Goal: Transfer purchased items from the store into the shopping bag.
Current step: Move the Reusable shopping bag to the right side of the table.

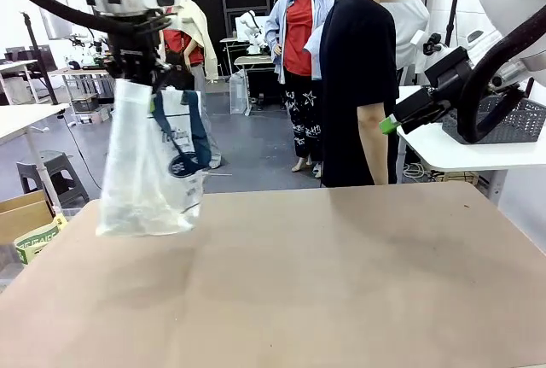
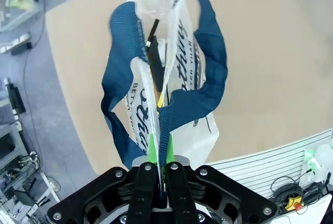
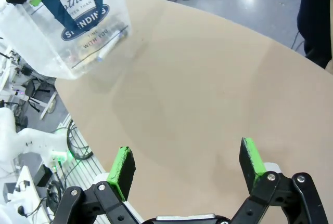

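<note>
The clear shopping bag point(image 1: 145, 172) with navy straps and lettering hangs just above the table's point(image 1: 341, 283) left part. My left gripper point(image 1: 139, 73) is shut on its top edge and strap; in the left wrist view the fingertips point(image 2: 158, 148) pinch the plastic and navy strap point(image 2: 208, 57). Down inside the bag point(image 2: 179, 73) lie a dark slim item point(image 2: 154, 52) and a bit of yellow point(image 2: 161, 101). The grey lattice basket point(image 1: 522, 120) stands on a white side table at right; its contents are hidden. My right gripper point(image 1: 390, 125) hovers open above the table's right side, its green pads point(image 3: 123, 164) wide apart and empty.
A person in a black shirt point(image 1: 358, 86) stands at the far edge, turned toward the side table point(image 1: 461, 153). The brown tabletop point(image 3: 208, 89) is bare below the right gripper. The bag point(image 3: 73, 21) hangs near the table's left edge. A cardboard box point(image 1: 26, 219) sits on the floor at left.
</note>
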You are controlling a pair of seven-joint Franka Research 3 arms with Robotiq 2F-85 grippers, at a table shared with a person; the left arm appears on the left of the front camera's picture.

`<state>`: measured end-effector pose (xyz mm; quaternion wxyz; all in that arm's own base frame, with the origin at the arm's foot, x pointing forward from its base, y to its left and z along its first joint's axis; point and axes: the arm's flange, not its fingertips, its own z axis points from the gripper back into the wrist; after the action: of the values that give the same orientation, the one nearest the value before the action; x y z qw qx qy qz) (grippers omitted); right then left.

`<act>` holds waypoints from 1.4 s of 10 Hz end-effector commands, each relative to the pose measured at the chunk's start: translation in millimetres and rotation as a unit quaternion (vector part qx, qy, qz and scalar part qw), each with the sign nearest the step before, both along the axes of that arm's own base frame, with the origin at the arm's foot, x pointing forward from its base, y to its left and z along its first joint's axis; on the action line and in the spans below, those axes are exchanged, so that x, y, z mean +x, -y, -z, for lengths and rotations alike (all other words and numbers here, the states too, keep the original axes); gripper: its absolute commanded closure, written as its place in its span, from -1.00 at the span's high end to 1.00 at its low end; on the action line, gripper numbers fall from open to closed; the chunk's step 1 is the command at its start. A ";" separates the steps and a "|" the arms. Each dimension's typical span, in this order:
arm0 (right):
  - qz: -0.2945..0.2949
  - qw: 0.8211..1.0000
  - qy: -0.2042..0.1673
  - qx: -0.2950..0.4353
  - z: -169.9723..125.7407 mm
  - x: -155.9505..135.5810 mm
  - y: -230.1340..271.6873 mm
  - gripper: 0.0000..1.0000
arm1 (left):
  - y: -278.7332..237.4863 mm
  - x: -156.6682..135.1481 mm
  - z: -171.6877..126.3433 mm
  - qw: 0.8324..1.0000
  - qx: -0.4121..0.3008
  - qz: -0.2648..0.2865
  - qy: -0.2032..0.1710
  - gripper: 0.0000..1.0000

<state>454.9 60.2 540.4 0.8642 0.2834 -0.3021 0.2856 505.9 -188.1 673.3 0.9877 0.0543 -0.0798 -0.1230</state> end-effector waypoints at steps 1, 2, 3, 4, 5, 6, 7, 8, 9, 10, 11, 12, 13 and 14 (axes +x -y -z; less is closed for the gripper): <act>-0.002 1.000 0.000 -0.002 -0.8 0.9 -1.0 1.00 | -31.2 -13.2 -1.9 0.999 0.011 -0.002 0.038 -1.00; -0.002 1.000 0.000 -0.002 -0.8 0.9 -1.0 1.00 | -45.1 -14.4 -2.6 0.999 0.010 -0.009 0.050 -1.00; -0.002 1.000 0.000 -0.002 -0.8 0.9 -1.0 1.00 | -58.2 -13.6 -0.7 0.998 0.007 -0.018 0.057 -1.00; -0.002 1.000 0.000 -0.002 -0.8 0.9 -1.0 1.00 | -68.8 -14.8 0.0 0.998 0.008 -0.028 0.052 -1.00; -0.002 1.000 0.000 -0.002 -0.8 0.9 -1.0 1.00 | -71.9 -15.8 1.6 0.998 0.005 -0.026 0.050 -1.00; -0.002 1.000 0.000 -0.002 -0.8 0.9 -1.0 1.00 | -58.6 -17.9 3.6 0.999 -0.004 -0.009 0.050 -1.00; -0.002 1.000 0.000 -0.002 -0.8 0.9 -1.0 1.00 | -65.9 -6.2 0.6 0.999 0.003 -0.039 0.034 -1.00; -0.002 1.000 0.000 -0.002 -0.8 0.9 -1.0 1.00 | -65.9 -6.2 0.6 0.999 0.003 -0.039 0.034 -1.00; -0.002 1.000 0.000 -0.002 -0.8 0.9 -1.0 1.00 | -65.9 -6.2 0.6 0.999 0.003 -0.039 0.034 -1.00; -0.002 1.000 0.000 -0.002 -0.8 0.9 -1.0 1.00 | -65.9 -6.2 0.6 0.999 0.003 -0.039 0.034 -1.00; -0.002 1.000 0.000 -0.002 -0.8 0.9 -1.0 1.00 | -65.9 -6.2 0.6 0.999 0.003 -0.039 0.034 -1.00; -0.002 1.000 0.000 -0.002 -0.8 0.9 -1.0 1.00 | -63.6 -5.2 12.3 0.999 0.006 -0.035 0.024 -1.00; -0.002 1.000 0.000 -0.002 -0.8 0.9 -1.0 1.00 | -71.9 -4.8 17.8 0.999 0.009 -0.044 0.030 -1.00; -0.002 1.000 0.000 -0.002 -0.8 0.9 -1.0 1.00 | -81.2 -4.0 15.1 0.998 0.006 -0.049 0.044 -1.00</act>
<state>454.8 60.8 540.4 0.8641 0.2832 -0.3019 0.2862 504.4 -119.2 652.4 0.9899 0.0665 -0.0938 -0.0823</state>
